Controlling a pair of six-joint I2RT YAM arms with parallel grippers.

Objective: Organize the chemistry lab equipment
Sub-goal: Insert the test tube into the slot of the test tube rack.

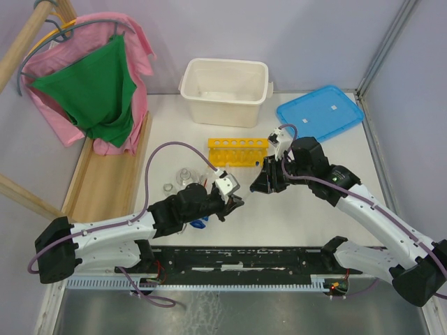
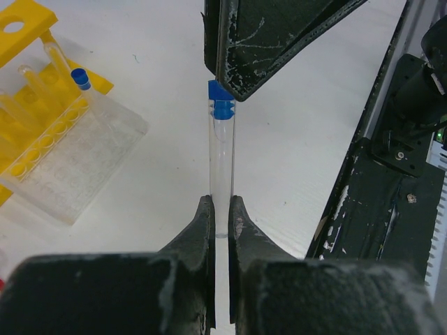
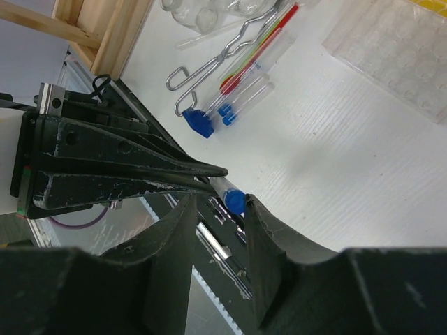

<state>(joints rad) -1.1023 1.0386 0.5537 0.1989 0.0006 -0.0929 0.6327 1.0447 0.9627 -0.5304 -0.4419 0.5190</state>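
Observation:
My left gripper (image 2: 221, 202) is shut on the lower end of a clear tube (image 2: 223, 160) with a blue cap (image 2: 222, 108), held well above the table. My right gripper (image 3: 218, 201) stands open around that blue cap (image 3: 234, 201). The cap touches one finger, and a gap shows on the other side. In the top view the two grippers meet in front of the yellow test-tube rack (image 1: 238, 151). More capped tubes (image 3: 244, 98), metal tongs (image 3: 223, 52), a red rod (image 3: 262, 38) and glass flasks (image 1: 183, 176) lie to the left.
A clear well plate (image 2: 77, 153) lies against the rack. The white tub (image 1: 223, 108) stands at the back, with the blue lid (image 1: 320, 112) at the back right. A wooden frame (image 1: 105, 181) and hung pink and green cloths (image 1: 91, 84) line the left side.

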